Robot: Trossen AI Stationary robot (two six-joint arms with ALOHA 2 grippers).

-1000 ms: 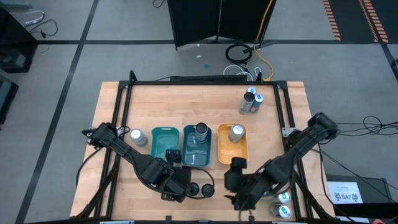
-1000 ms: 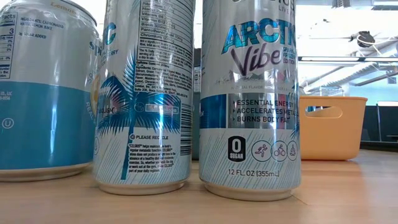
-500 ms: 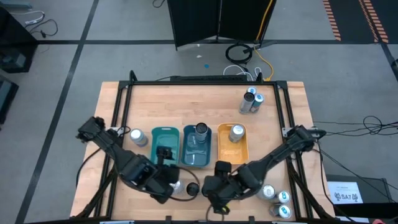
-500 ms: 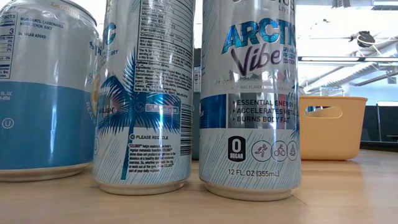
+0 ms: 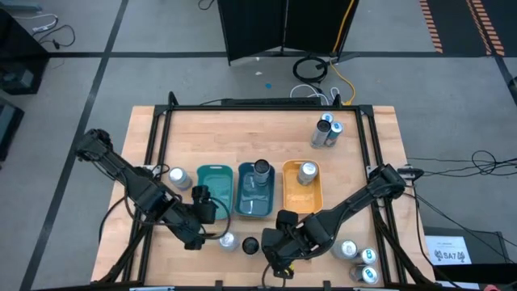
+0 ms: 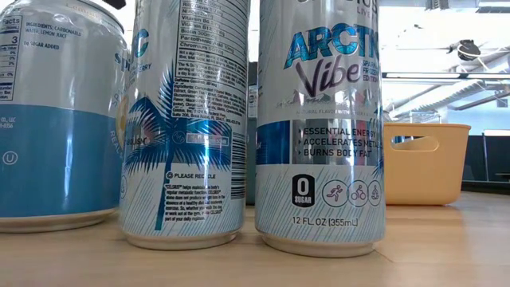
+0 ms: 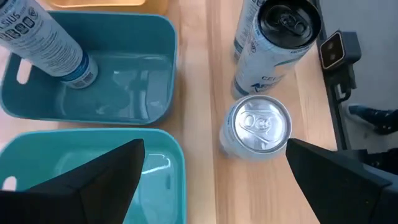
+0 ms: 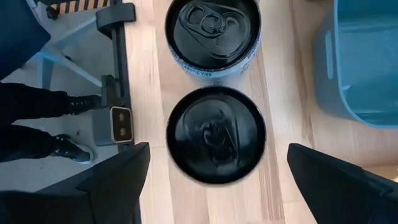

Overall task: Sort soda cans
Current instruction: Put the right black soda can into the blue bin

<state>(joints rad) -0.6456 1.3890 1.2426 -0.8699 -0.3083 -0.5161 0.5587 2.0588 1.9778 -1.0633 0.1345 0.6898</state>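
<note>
Two dark-topped soda cans (image 8: 216,134) (image 8: 213,31) stand upright on the wood table near its front edge. My right gripper (image 8: 219,146) hovers open above the first of them, its fingers (image 8: 112,180) wide of the can. A silver-topped can (image 7: 258,124) stands beside a dark-topped one (image 7: 283,28). My left gripper (image 5: 202,202) hangs open over the near end of the teal tray (image 5: 214,184), touching nothing. A blue tray (image 5: 256,194) and an orange tray (image 5: 301,192) each hold one upright can.
One can (image 5: 178,178) stands left of the teal tray and three (image 5: 325,131) at the far right. Several more (image 5: 359,257) stand at the near right corner. Three cans (image 6: 319,119) fill the low view. Black frame rails (image 5: 157,145) run along the table's sides.
My left gripper has moved from the front edge toward the far left, over the teal tray's near end, and a silver-topped can now shows where it was. My right gripper has gone toward the table's left, over a dark-topped can. Both have stayed open.
</note>
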